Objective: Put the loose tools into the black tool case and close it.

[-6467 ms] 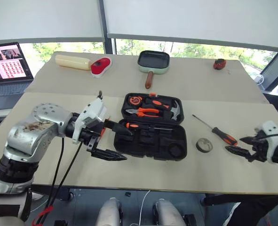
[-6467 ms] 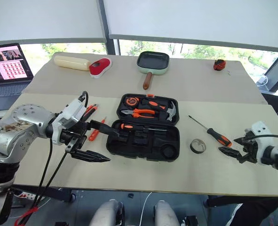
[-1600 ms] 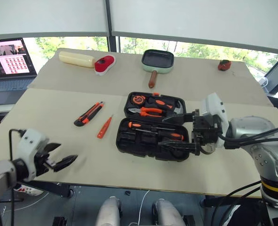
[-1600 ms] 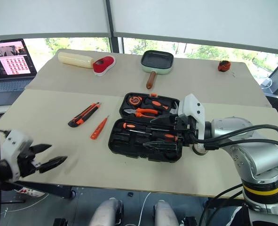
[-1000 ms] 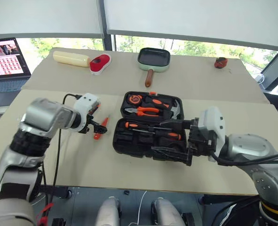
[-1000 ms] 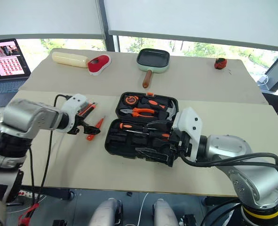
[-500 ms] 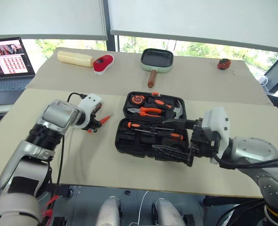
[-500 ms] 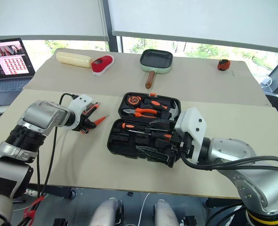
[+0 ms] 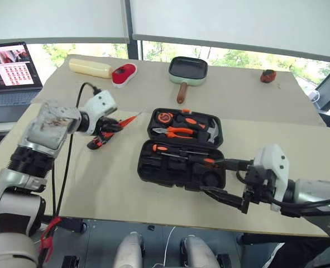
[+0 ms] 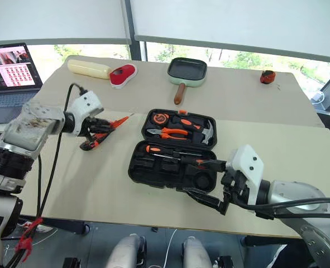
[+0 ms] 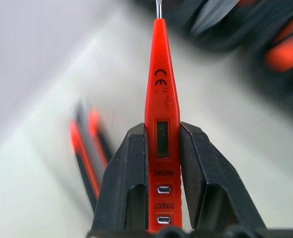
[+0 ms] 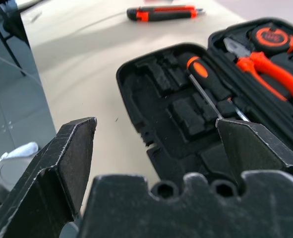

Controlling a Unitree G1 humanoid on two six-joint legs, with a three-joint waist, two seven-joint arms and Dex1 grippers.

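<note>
Tool case (image 9: 181,153) open, screwdrivers (image 9: 178,151) inside; left claw (image 11: 161,148) clamps tester pen (image 11: 161,114); right claw (image 9: 223,181) spread, empty.

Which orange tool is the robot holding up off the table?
The slim tester pen, pinched in the left gripper. The utility knife lies on the table; the screwdrivers lie in the case.

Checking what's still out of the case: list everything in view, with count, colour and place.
Case: 1, black, open, table centre.
Screwdrivers: 2, orange-black, in case.
Pliers: 1, orange, in lid.
Tester pen: 1, orange, in left gripper.
Knife: 1, orange-black, on table left of case.
Pan: 1, green, far edge.
Oval gadget: 1, red-white, far left.
Laptop: 1, left.
Left gripper: shut on pen.
Right gripper: open, right of case.
</note>
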